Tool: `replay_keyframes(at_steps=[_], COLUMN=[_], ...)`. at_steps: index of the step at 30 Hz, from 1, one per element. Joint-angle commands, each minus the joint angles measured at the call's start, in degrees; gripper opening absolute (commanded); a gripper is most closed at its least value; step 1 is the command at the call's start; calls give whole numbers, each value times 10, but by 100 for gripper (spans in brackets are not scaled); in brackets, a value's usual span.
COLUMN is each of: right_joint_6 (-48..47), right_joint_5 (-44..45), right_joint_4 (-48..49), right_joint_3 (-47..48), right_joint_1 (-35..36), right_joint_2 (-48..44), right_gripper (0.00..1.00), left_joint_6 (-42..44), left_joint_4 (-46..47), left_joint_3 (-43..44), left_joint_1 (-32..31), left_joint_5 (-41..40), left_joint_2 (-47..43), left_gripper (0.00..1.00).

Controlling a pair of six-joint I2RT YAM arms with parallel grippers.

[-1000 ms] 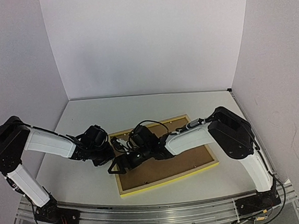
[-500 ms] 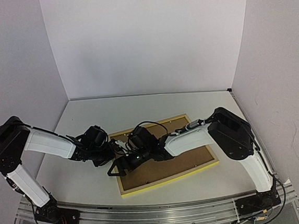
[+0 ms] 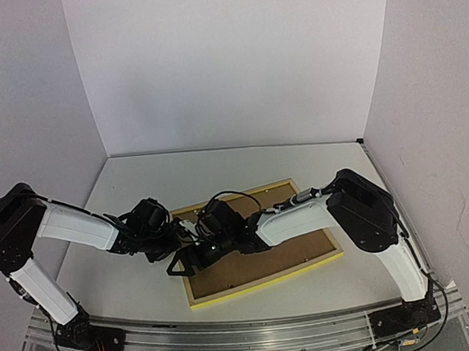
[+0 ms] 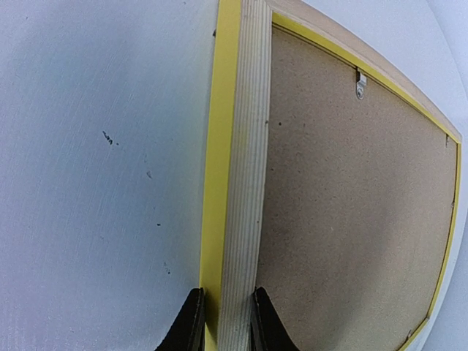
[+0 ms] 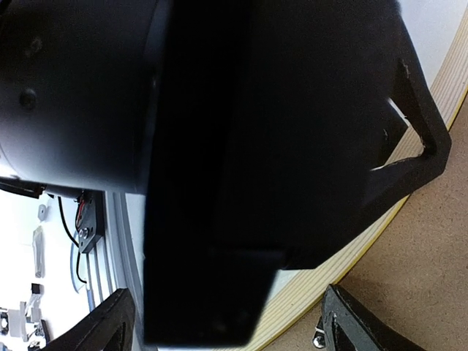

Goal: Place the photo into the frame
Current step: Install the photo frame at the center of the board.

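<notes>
Board of plain brown fills the recess of the frame, which lies face down and slightly askew on the white tabletop, with a small metal hanger at the board's edge; whether the photo lies under the board cannot be told. The left gripper is clenched on the frame's left rail, one finger outside the yellow edge and one inside, over the board. The right gripper hovers just beside it over the frame's left rail, released with its fingers spread wide, the left gripper's black body close before its camera.
</notes>
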Motion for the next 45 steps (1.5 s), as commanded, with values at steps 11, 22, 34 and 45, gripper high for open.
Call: replay_keyframes(at_steps=[11,22,34,45], right_joint_6=[14,4,7,10], right_joint_5=[143,5,34,121], right_joint_4=[-60,-94,-100,-106], right_joint_3=[-7,-16,4,-8], right_joint_1=[9,13,14,14], right_joint_2=[-53,-31,4,-14], right_gripper=[84,79,79,79], left_joint_6=[-44,-47,-50,-58], left_joint_4=[-81,-83,-83,-85], left_joint_3=[-38,-40,-35,-38], left_joint_1=[0,0,0,0], left_joint_5=[14,9,10,11], left_joint_2=[15,13,17,21], left_gripper=[0,0,0,0])
